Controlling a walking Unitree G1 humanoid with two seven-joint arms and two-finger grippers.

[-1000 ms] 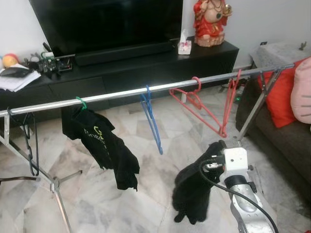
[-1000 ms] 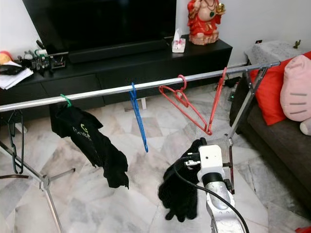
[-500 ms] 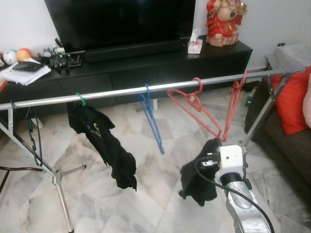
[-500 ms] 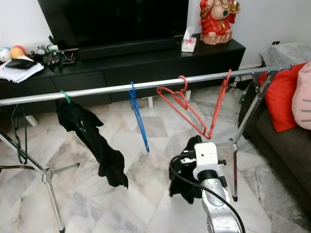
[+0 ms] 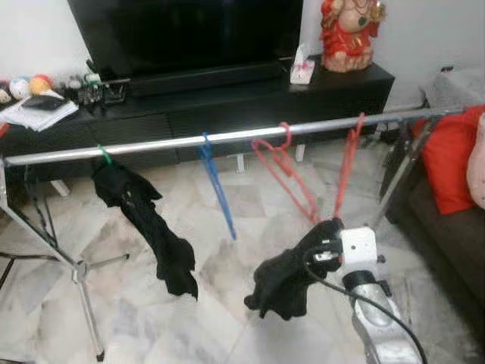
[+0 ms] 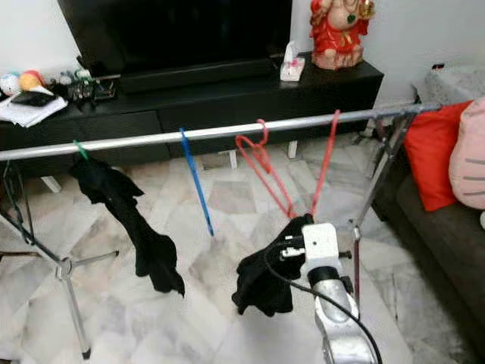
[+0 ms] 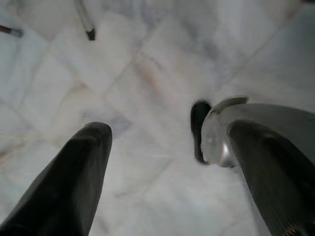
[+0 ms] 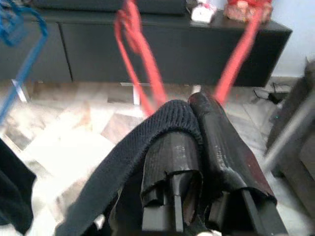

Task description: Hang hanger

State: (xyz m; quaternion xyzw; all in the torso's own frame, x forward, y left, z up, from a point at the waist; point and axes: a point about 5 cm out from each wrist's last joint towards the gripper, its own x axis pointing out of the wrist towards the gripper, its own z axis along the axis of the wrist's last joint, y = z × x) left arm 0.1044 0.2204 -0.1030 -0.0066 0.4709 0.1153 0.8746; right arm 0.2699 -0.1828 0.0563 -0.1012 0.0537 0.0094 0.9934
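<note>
Right wrist view: right gripper [image 8: 197,147] clamps black garment [image 8: 128,167], hanger hidden under cloth.

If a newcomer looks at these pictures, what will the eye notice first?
First the long rail across the room, with a black shirt, a blue hanger and red hangers on it. Next, below the red hangers, the right claw shut on a black garment.
</note>
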